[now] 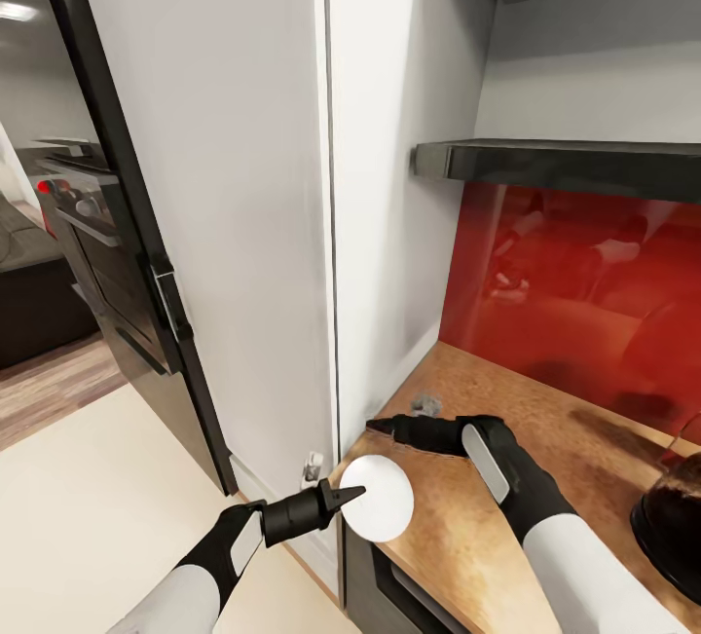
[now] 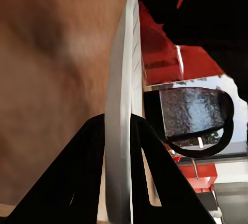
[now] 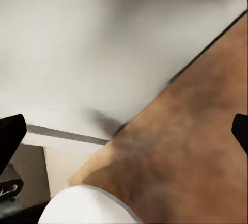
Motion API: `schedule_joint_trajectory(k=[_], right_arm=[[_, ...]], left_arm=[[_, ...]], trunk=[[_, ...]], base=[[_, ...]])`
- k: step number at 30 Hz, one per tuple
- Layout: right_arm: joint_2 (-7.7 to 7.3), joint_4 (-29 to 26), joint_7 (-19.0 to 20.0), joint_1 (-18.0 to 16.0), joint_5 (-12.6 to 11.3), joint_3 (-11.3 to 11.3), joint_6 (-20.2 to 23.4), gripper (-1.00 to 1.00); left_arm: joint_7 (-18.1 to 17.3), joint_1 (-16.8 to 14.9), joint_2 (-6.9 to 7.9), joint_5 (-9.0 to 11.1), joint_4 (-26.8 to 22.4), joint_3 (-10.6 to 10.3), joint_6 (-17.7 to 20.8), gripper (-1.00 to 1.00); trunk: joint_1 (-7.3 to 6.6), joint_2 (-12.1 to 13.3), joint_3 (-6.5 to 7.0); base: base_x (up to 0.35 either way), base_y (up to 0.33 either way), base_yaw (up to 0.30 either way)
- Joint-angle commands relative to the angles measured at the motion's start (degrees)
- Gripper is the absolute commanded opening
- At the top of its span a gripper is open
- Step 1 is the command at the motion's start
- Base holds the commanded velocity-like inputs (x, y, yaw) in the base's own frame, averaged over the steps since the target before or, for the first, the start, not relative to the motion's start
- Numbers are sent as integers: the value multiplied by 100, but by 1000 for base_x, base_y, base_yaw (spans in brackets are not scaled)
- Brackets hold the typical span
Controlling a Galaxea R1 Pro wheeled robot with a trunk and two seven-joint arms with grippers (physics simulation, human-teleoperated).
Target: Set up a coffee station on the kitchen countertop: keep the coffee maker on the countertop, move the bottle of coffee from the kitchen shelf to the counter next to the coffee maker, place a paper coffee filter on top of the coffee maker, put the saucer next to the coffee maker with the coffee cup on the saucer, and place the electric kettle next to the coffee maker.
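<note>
The countertop (image 1: pixel 545 420) meets a white cabinet. The saucer (image 1: pixel 378 498) is pinched by the left gripper (image 1: pixel 349 495) at its edge — the right gripper (image 1: pixel 382 427) is extended above, jaws spread.

Electric kettle (image 1: pixel 674 522) cut by frame edge, rt side; saucer (image 3: pixel 88 206) wholly in view, sharp

One saucer (image 1: pixel 378 497) is showing at the lower centre of the head view, one electric kettle (image 1: pixel 674 517) is sitting at the lower right edge, and two arms are reaching in.
</note>
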Motion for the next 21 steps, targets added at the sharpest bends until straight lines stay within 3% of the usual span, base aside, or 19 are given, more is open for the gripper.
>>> schedule_joint_trajectory(k=[1,5,9,21], right_arm=[[-6,-86,6,-5,0,-43,18,100],[-9,-536,6,-5,1,-374,11,100],[-17,-1097,-9,-5,27,-604,14,100],[-113,-1207,-3,-5,32,-657,1,100]], left_arm=[[-4,-5,-5,-3,-8,19,46,-100],[-77,-21,-8,-3,-19,13,46,-100],[-431,-35,2,-5,-28,5,42,-100],[-556,-29,2,-3,-22,3,2,-100]], trunk=[[3,-11,-12],[3,-11,-12],[3,-11,-12],[3,-11,-12]], base=[[0,0,0],[0,0,0],[-13,0,0],[-287,16,0]])
